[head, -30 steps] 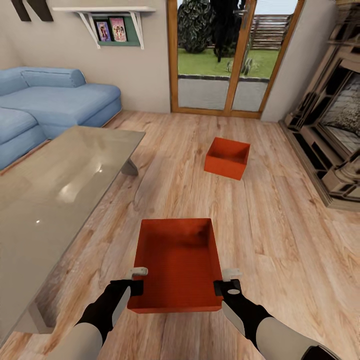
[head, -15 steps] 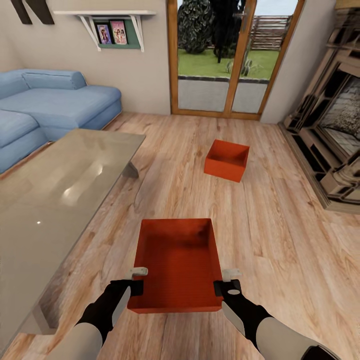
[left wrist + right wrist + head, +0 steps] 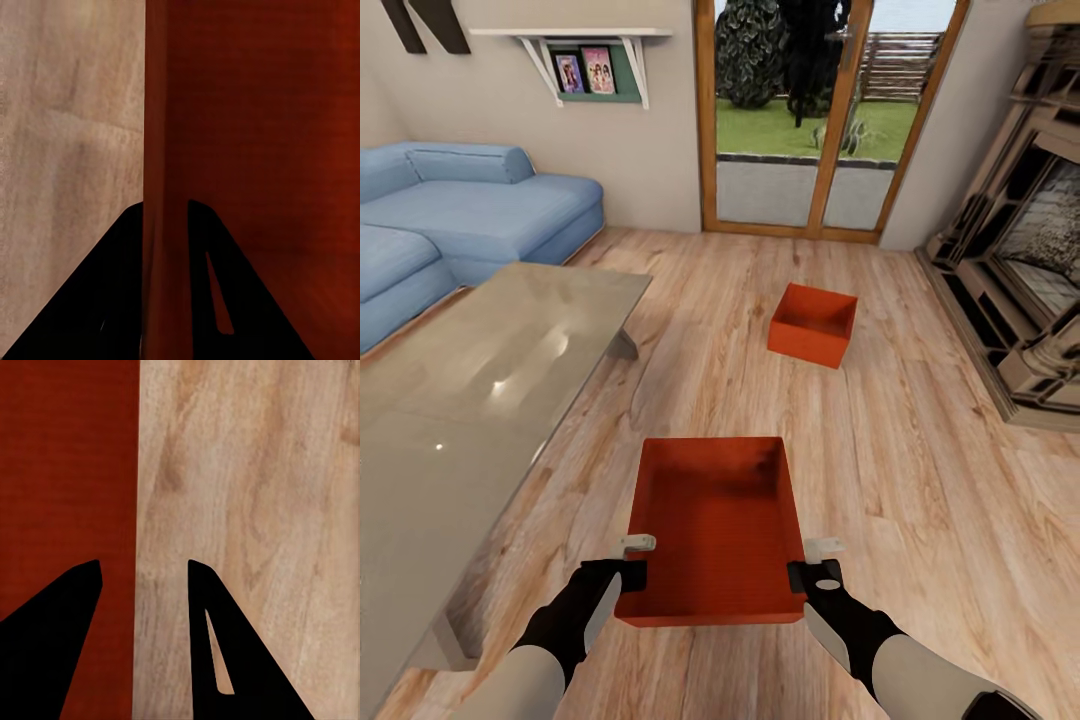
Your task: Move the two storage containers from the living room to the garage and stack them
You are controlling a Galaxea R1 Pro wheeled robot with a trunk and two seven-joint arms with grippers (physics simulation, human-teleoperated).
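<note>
One red-orange storage container point(image 3: 718, 525) sits just ahead of me over the living room's wood-plank floor, between my two arms. My left gripper point(image 3: 634, 560) is shut on its left wall near the front corner; in the left wrist view both fingers point(image 3: 201, 247) press on the wall point(image 3: 166, 150). My right gripper point(image 3: 815, 565) straddles the right wall near the front corner. In the right wrist view its fingers point(image 3: 196, 600) stand apart, with the container point(image 3: 67, 465) on one side and planks showing in the gap. The second storage container point(image 3: 812, 325) rests on the planks farther ahead, to the right.
A glass coffee table point(image 3: 470, 400) runs along my left, with a blue sofa point(image 3: 480, 205) behind it. Wood-framed glass garden doors point(image 3: 815, 120) stand straight ahead. An ornate fireplace point(image 3: 1025, 280) lines the right wall. Open plank floor point(image 3: 920, 480) lies between the containers.
The whole view has drawn back a little: the far container, table and doors sit slightly farther off. The near container and both grippers keep the same place in the picture.
</note>
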